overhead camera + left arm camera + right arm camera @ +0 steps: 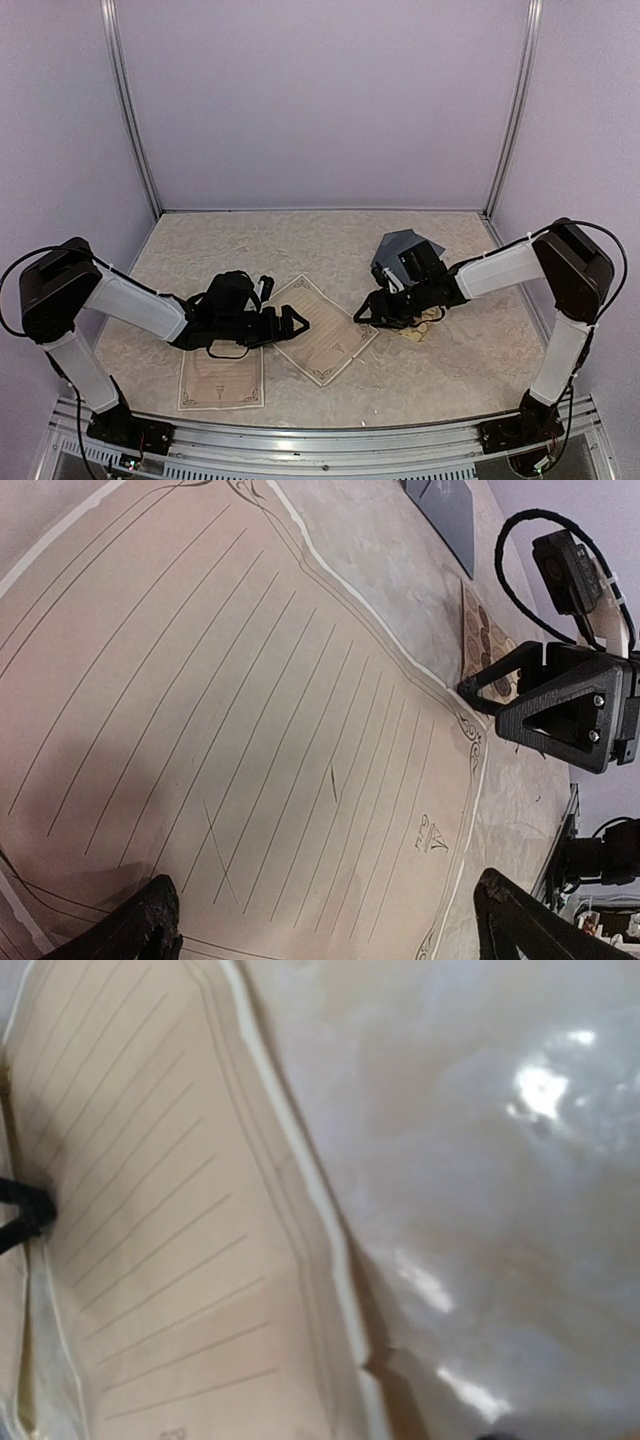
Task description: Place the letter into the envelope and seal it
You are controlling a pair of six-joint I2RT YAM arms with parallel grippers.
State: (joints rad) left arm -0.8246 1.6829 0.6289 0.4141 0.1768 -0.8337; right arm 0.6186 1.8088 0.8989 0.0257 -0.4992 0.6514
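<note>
Cream letter [325, 343] (ruled, ornate border) — slate-blue envelope [397, 243], mottled beige table [300, 240].

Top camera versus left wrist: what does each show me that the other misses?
Only the top view: a second letter sheet lying at the near left. Only the left wrist: the ruled lines on the centre letter and the round stickers on the sticker sheet, up close. Both: that letter, the open left gripper over it, the right gripper by its edge, and the envelope.
</note>
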